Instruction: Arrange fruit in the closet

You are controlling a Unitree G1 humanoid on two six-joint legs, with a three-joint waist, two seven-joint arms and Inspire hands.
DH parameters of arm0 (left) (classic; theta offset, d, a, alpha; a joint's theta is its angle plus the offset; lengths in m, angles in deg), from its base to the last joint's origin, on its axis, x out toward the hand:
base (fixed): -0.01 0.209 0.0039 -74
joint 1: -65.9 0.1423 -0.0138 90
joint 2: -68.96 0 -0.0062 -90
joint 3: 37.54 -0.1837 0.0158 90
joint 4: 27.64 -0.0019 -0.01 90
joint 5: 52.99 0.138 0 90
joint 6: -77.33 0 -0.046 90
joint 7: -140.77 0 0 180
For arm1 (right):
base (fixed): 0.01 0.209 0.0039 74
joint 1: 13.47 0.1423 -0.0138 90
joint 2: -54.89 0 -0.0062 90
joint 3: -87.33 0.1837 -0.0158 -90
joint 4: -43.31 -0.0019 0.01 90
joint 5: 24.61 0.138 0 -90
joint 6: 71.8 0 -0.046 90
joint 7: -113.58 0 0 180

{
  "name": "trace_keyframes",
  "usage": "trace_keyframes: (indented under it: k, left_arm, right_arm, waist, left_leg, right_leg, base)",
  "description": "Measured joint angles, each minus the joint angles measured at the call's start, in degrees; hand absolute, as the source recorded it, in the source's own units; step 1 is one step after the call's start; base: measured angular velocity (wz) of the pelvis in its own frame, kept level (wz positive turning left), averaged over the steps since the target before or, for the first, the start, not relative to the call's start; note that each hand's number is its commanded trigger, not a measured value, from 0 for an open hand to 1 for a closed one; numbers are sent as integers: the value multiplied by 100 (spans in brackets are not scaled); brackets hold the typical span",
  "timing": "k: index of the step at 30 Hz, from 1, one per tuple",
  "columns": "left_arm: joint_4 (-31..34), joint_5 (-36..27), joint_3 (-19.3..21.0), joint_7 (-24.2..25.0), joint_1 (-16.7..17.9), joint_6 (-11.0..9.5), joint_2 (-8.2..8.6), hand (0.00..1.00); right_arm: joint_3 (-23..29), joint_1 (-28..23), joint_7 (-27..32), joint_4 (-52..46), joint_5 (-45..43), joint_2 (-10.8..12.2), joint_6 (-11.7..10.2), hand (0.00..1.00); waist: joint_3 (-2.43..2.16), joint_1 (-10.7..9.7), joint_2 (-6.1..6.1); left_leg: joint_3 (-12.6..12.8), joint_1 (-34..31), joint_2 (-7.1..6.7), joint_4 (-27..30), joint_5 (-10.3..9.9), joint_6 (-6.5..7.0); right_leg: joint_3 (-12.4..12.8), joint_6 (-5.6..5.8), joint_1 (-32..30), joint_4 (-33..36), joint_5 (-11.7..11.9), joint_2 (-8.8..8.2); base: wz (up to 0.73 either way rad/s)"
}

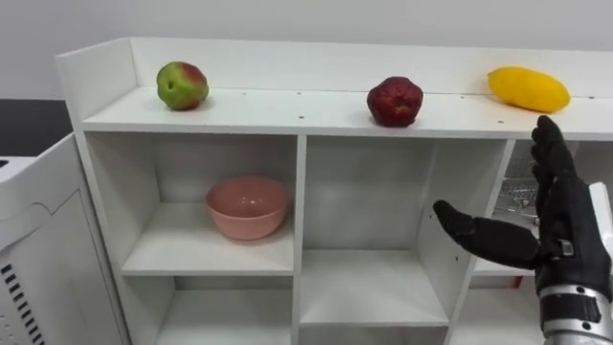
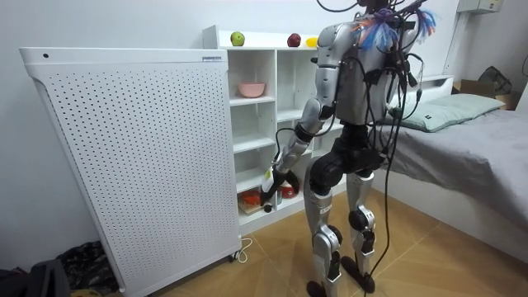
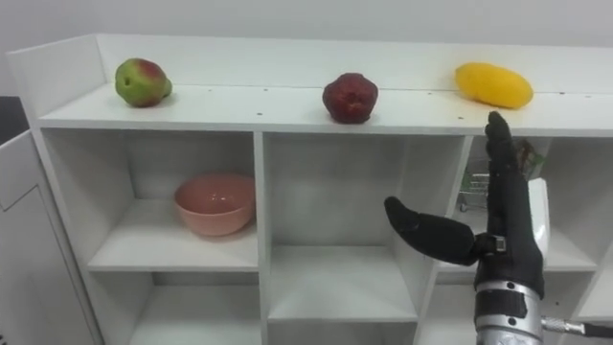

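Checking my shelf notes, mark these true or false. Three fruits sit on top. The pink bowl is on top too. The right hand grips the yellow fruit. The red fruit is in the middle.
Three fruits on top: true, the green fruit, red fruit and yellow fruit.
Bowl on top: false, the pink bowl sits in the upper left compartment.
Hand grips yellow fruit: false, the right hand is open below it.
Red fruit in middle: true.
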Motion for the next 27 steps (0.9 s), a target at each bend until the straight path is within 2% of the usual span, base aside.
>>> trace_keyframes:
  k: [5, 9, 11, 14, 20, 27]
  left_arm:
    - [262, 24, -86, 230, -71, 84, -6, 0]
    - [262, 13, -98, 353, -195, 113, -15, 0]
    - [262, 14, -96, 434, -247, 119, -34, 0]
    - [260, 11, -95, 461, -293, 155, -43, 0]
    - [253, 15, -93, 591, -357, 328, -41, 0]
    - [253, 24, -95, 674, -466, 417, -40, 0]
  right_arm:
    - [5, 275, 3, 5, 26, -184, 33, 0]
    - [4, 457, 12, 24, 32, -176, 54, 0]
    - [16, 470, 29, 27, 29, -181, 111, 0]
    - [16, 475, 124, 46, 29, -180, 130, 0]
    - [18, 571, 162, 74, 24, -180, 267, 0]
    - [6, 702, 152, 210, 6, -180, 296, 0]
  waist:
    - [3, 39, -15]
    - [12, 92, -26]
    - [39, 125, -58]
    - [93, 149, -109]
    - [96, 159, -115]
    - [87, 156, -109]
  left_leg:
    - [-36, -95, -9, 6, 5, -1]
    - [-149, -87, -11, -10, 7, -3]
    - [-299, -89, -24, -13, 7, -3]
    - [-319, -86, -32, 6, 8, -1]
    - [-343, -126, -43, 67, 15, 6]
    - [-365, -190, -40, 108, 25, 1]
  right_leg:
    - [-28, 0, -110, -13, 0, -6]
    - [-48, 0, -107, -14, 0, -1]
    - [-69, 0, -99, -19, 0, -2]
    - [-78, 0, -81, -22, 0, -9]
    - [-118, 0, -84, -6, 0, -28]
    - [-146, -10, -150, 39, 6, -29]
  base:
    - [1]
    - [4]
    - [0]
    - [1]
    - [2]
    - [1]
